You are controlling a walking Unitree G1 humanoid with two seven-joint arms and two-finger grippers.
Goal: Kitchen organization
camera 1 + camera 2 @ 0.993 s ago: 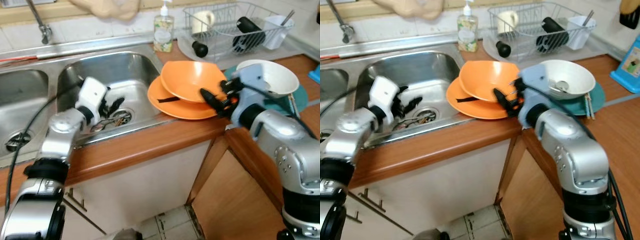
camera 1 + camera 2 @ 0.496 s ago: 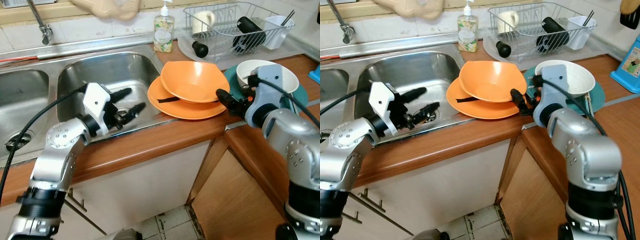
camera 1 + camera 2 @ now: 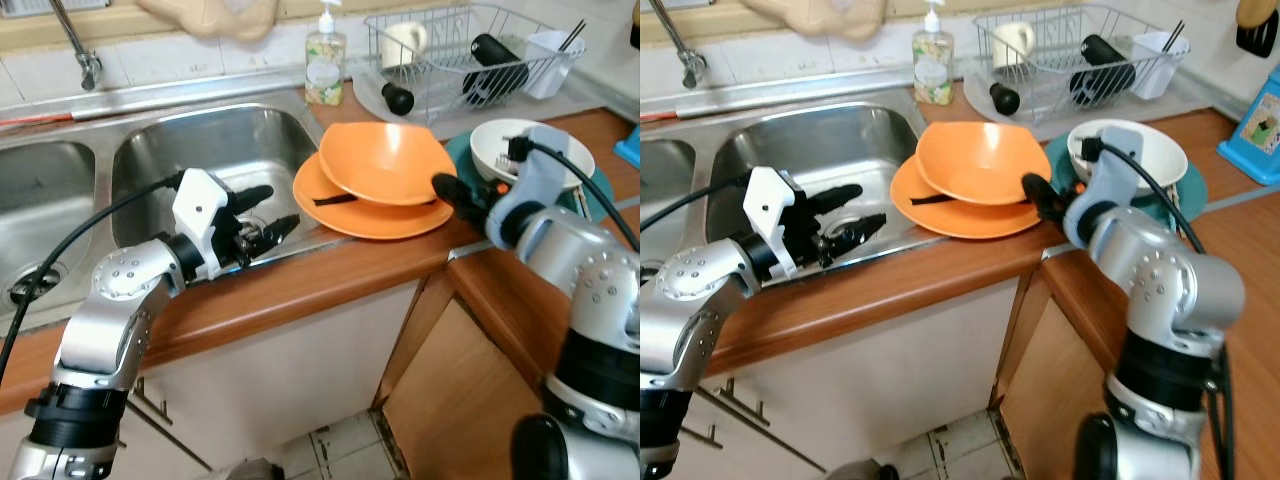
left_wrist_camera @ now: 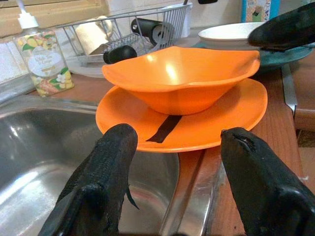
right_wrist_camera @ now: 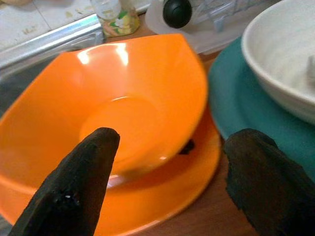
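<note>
An orange bowl sits tilted on an orange plate on the wooden counter beside the sink. On the plate lies a black strip. My left gripper is open over the sink's right edge, its fingers pointing at the orange dishes and holding nothing. My right gripper is open at the right rim of the orange bowl, with one finger close to the plate's edge. Just behind it, a white bowl rests on a teal plate.
The steel double sink lies on the left, with a faucet and soap bottle behind. A wire dish rack holds a mug and a black bottle. The cabinet doors below are closed. A blue box stands far right.
My left gripper has risen from the sink basin and swung right toward the orange plate. My right gripper has drawn back to the right from the orange dishes.
</note>
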